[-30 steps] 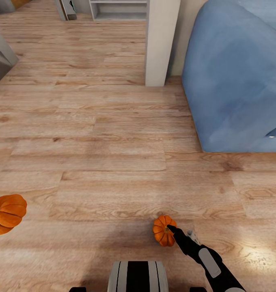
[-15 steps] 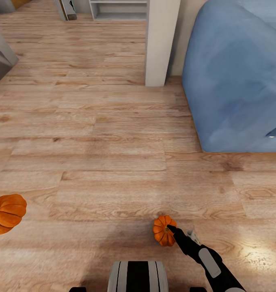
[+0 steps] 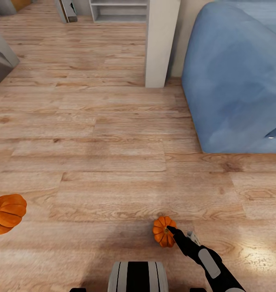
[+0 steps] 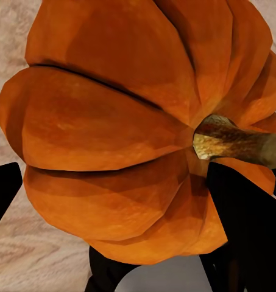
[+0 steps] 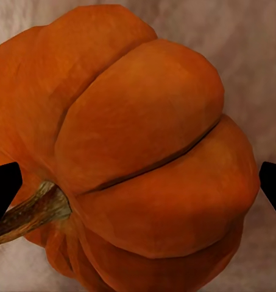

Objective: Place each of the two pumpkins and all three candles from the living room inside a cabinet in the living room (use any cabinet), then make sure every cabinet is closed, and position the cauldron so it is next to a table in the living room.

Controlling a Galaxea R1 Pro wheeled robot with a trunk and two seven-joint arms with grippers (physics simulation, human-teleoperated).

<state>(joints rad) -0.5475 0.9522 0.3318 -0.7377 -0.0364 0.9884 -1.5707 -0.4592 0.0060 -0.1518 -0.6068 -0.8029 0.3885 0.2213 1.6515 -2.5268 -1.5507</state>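
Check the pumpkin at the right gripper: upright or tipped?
Upright. The pumpkin sits with its stem pointing up, between the right gripper's fingers.

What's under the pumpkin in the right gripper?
Wood floor shows around the pumpkin held between the right gripper's fingers, in both head and right wrist views. The patch directly beneath is covered by the pumpkin, so I cannot tell whether it touches the floor.
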